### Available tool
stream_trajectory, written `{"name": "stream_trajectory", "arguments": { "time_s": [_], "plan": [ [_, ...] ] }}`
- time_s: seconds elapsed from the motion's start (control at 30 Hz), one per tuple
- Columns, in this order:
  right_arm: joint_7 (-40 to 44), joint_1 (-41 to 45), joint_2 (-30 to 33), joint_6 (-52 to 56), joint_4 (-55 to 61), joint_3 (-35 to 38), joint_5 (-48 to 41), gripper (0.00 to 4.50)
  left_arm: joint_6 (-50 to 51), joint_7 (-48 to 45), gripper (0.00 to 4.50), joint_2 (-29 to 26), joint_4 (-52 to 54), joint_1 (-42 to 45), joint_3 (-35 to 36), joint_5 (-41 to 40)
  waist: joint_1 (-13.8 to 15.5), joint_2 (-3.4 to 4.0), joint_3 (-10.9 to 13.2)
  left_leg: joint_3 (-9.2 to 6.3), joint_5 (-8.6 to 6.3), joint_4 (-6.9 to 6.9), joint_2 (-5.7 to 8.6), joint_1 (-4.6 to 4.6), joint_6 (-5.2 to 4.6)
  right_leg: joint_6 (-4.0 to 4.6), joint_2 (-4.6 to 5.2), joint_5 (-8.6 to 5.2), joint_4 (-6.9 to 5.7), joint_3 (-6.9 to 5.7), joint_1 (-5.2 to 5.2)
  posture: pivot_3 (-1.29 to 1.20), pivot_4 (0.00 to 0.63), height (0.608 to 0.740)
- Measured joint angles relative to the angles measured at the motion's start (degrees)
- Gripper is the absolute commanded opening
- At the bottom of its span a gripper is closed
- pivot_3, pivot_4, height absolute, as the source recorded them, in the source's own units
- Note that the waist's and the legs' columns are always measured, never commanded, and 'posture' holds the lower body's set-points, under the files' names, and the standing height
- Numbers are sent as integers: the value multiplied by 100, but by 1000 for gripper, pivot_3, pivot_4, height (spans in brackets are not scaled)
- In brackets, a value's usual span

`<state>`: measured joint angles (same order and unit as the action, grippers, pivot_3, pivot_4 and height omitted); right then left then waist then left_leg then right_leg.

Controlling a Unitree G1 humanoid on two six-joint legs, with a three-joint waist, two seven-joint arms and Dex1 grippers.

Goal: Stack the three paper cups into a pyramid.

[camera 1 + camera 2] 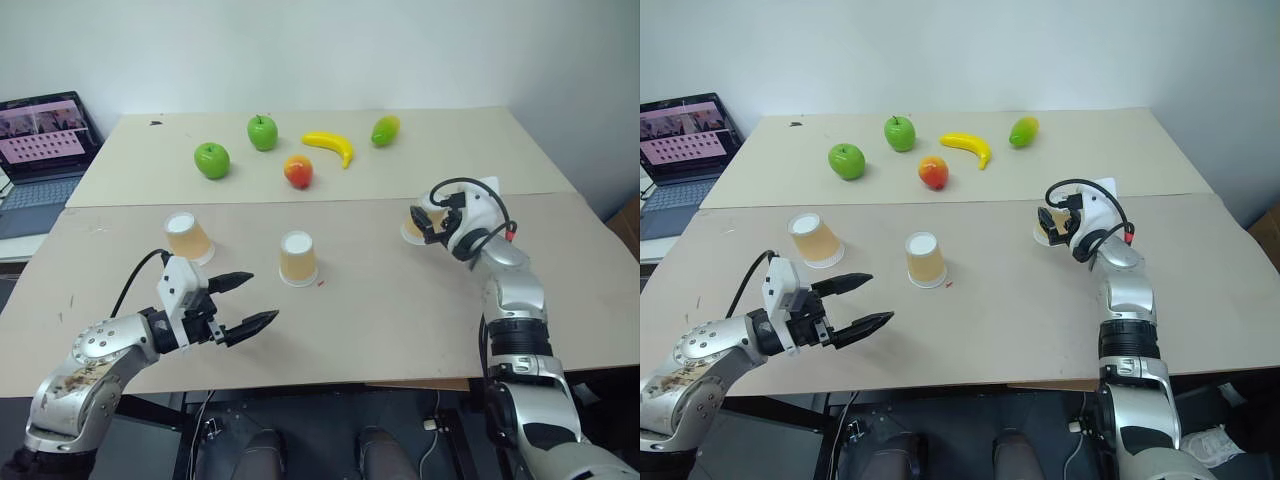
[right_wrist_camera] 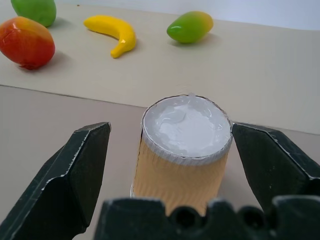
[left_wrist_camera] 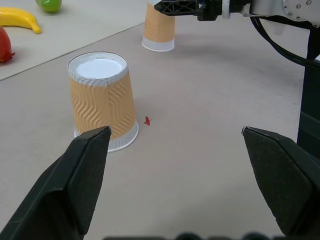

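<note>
Three tan-orange paper cups stand upside down in a row on the near table, apart from each other: a left cup (image 1: 188, 238), a middle cup (image 1: 298, 258) and a right cup (image 1: 413, 226). My right gripper (image 1: 432, 222) is open and level with the right cup (image 2: 182, 150). One finger is on each side of that cup, with a gap showing only on the left side. My left gripper (image 1: 260, 298) hangs open and empty near the table's front edge. It points toward the middle cup (image 3: 102, 100), a little short of it.
On the far table lie two green apples (image 1: 212, 160) (image 1: 262, 132), a red-orange fruit (image 1: 298, 172), a banana (image 1: 331, 146) and a green-yellow mango (image 1: 385, 130). A laptop (image 1: 42, 150) stands off the left edge. A seam (image 1: 330, 202) separates the two tables.
</note>
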<state>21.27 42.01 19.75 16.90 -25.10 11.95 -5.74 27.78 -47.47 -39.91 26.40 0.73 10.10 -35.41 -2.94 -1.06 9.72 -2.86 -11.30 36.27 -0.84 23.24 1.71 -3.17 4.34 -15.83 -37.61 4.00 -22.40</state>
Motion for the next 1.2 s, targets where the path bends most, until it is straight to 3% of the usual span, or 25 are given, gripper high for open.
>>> {"name": "stream_trajectory", "arguments": {
  "time_s": [0.6, 1.2],
  "plan": [
    [-29, 857, -77, -780, -1748, -29, -220, 4469, 0, 148, 4500, 0, 36, -64, 9, 1, -86, 0, 0, -3, 0, -1, -1, 1, 0, 0, -1, 0, -1, -1, 0, 0, 150, 732],
    [-38, 829, -62, -812, -1459, -292, -111, 4469, 0, 169, 4500, -1, 38, -84, 10, -6, -96, 1, 1, -4, 0, -3, -1, 2, 0, 0, -1, 0, -1, -1, -2, 0, 150, 732]
  ]
}}
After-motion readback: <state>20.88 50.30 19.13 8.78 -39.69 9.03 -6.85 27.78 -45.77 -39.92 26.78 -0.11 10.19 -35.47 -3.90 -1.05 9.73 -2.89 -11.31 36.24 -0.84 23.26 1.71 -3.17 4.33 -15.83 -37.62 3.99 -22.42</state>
